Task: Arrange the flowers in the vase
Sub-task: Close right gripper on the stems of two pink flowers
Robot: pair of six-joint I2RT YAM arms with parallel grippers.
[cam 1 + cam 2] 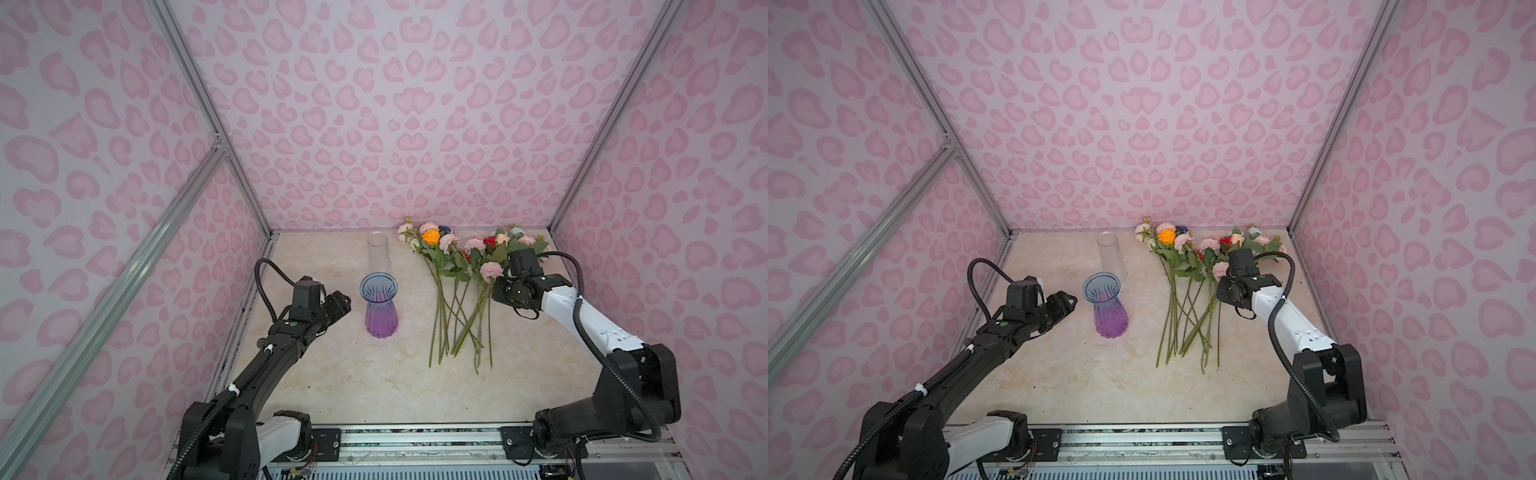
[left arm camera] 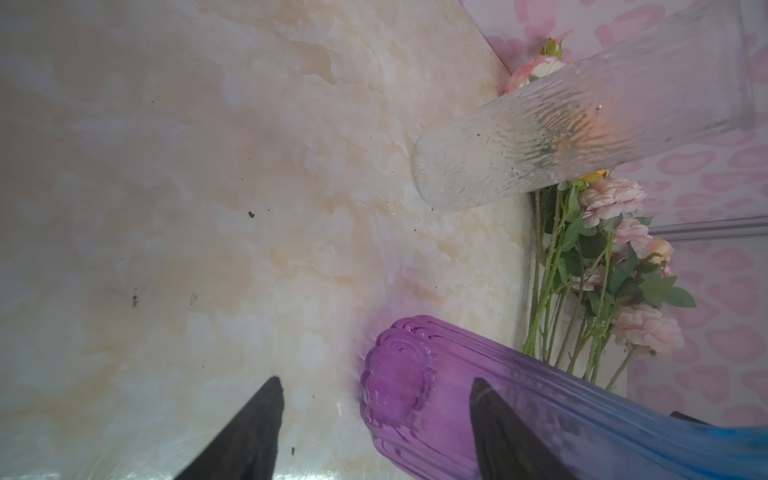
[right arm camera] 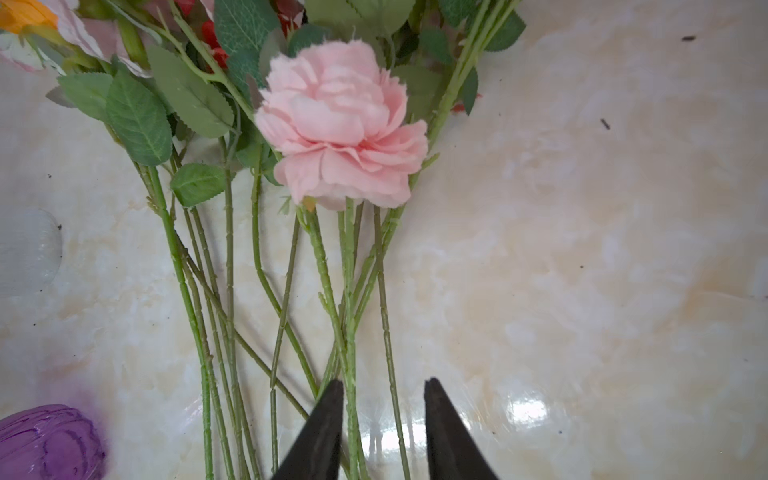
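The flowers (image 1: 457, 266) (image 1: 1192, 262) lie in a loose bundle on the marble tabletop at the back right, blooms toward the back wall and stems fanned toward the front. A ribbed vase (image 1: 380, 305) (image 1: 1106, 307), blue at the rim and purple at the base, stands upright left of them. My left gripper (image 1: 343, 301) (image 2: 376, 399) hangs open just left of the vase (image 2: 436, 395), without gripping it. My right gripper (image 1: 500, 293) (image 3: 382, 390) points down over the stems below a pale pink bloom (image 3: 340, 124). Its jaws stand apart above the stems, with nothing between them yet.
A clear textured glass cylinder (image 1: 379, 251) (image 1: 1111, 253) (image 2: 540, 137) stands behind the coloured vase. Pink-patterned walls close in the back and both sides. An aluminium rail (image 1: 415, 436) runs along the front edge of the table.
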